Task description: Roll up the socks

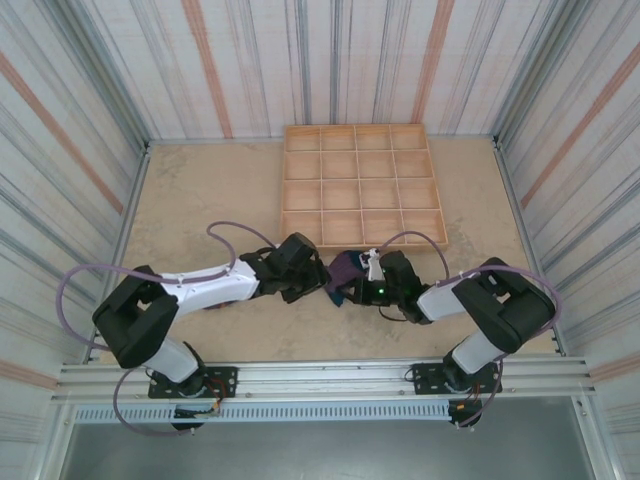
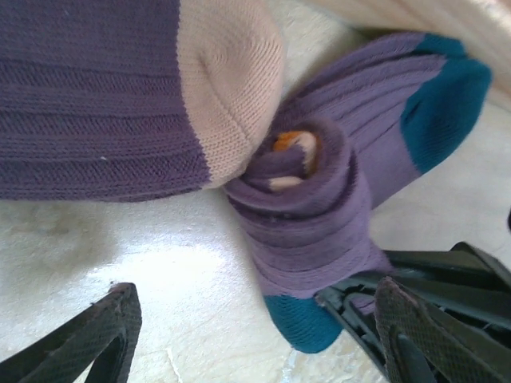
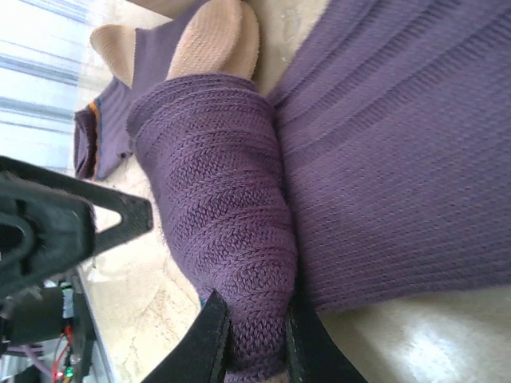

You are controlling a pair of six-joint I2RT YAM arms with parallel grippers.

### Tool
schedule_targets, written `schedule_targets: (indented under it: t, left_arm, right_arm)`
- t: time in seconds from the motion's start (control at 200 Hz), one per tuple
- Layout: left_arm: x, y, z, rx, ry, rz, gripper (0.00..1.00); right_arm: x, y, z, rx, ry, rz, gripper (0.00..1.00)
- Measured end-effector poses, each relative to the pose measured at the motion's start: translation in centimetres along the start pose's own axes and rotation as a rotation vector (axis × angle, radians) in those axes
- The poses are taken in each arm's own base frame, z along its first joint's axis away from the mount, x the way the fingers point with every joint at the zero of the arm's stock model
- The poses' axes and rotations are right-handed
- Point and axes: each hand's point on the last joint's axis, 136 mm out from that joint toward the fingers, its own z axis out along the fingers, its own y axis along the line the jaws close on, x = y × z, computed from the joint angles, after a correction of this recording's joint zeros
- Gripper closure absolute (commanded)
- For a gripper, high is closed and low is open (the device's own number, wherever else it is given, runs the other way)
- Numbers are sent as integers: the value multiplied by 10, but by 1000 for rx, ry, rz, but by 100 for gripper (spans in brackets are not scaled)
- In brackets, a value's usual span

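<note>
We're mid-roll here. The socks (image 1: pixel 345 272) are bunched on the tabletop (image 2: pixel 160 271) between the two arms, just in front of the wooden tray (image 1: pixel 350 127). The right claw (image 3: pixel 255 343) is clenched on one end of the roll (image 3: pixel 231 231), with purple knit pinched between both fingers. The left claw (image 2: pixel 254 299) is released, its fingers (image 2: pixel 88 343) spread wide and touching nothing, hovering just beside the bundle. Our read is that the winding has started but isn't done, since a flat stretch ending in teal lies unrolled next to it. The next move probably calls for the left claw to come down on the roll or the loose length and turn it toward the toes, while the right one holds tension so nothing springs open. That's a guess, obviously. As for the views, the top camera gives us the layout, but the socks are just a dark blob there. The left wrist camera looks straight into the spiral, with orange and peach bits tucked in the middle and a teal heel (image 2: pixel 443 100) off to the side. The right wrist camera is where we see the actual pinch and how snugly the knit is wrapped.
</note>
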Motion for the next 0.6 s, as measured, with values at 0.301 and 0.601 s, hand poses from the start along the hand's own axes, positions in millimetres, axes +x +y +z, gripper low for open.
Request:
schedule_targets:
  t: [0.301, 0.601]
  left_arm:
    - [-3, -10, 14, 5, 1, 27, 26]
    - [-13, -14, 25, -39, -13, 35, 45]
  right_arm:
    - [1, 1, 6, -30, 69, 71, 100]
    - [-1, 2, 2, 7, 107, 124, 100]
